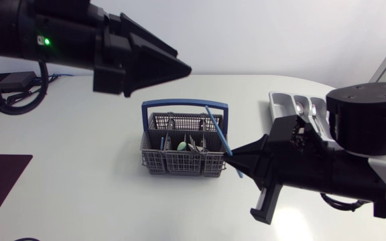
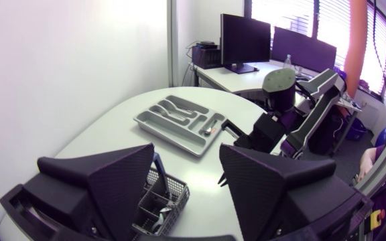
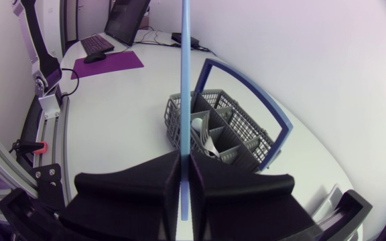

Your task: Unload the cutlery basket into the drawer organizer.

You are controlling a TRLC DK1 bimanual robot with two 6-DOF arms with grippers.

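**Right gripper pinches a blue-handled utensil; the organizer lies to its far right**

The right gripper [image 1: 234, 155] is pressed together on a thin blue-handled utensil [image 1: 214, 124], holding it low on the shaft so that a short end sticks out on the near side. In the right wrist view the shaft [image 3: 185, 67] rises straight out from between the closed fingers [image 3: 185, 155] and passes just beside the cutlery basket [image 3: 174, 127]. Which kind of utensil it is cannot be told.

From above, the utensil's long axis runs on a slant from far-left to near-right, crossing the right end of the cutlery basket [image 1: 179, 163]. Whether its far tip is inside a compartment or already above the rim is unclear.

The drawer organizer [image 1: 277, 99] sits at the far right of the table [image 1: 99, 174], beyond the right arm's wrist, with spoons [image 1: 301, 107] already in its slots. My reading is that the carry goes right and away from the basket, and the slanted shaft will need turning to match a slot.

The right arm comes in low from the right, with its gripper pointing left at the basket. The left gripper [image 1: 183, 67] hangs high near the middle with its fingers spread and nothing between them. Its own view looks down past them [image 2: 186, 152] at the basket [image 2: 173, 194] and across to the organizer [image 2: 154, 124]. The right arm is plainly the nearer to both.
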